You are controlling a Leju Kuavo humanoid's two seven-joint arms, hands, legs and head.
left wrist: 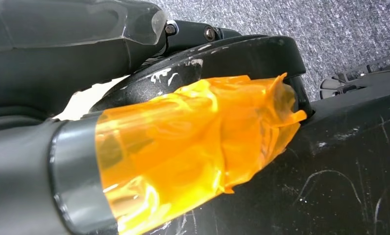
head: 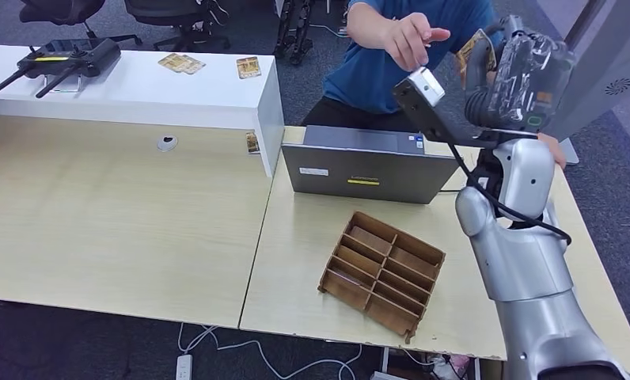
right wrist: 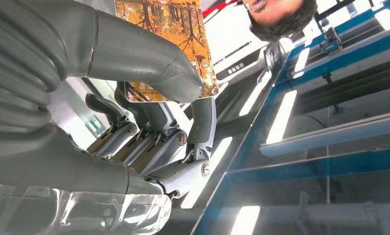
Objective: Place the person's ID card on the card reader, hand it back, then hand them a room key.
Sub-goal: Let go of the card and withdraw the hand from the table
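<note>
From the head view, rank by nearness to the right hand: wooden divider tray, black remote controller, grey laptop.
From the right hand, raised and holding a card:
1. Grey laptop, just below and to its left.
2. Wooden divider tray, nearer the table's front edge.
3. Black remote controller, far left on the white shelf.

Right hand (head: 508, 75) raised holding card (head: 464, 52), person's hand (head: 411, 38) reaching
</note>
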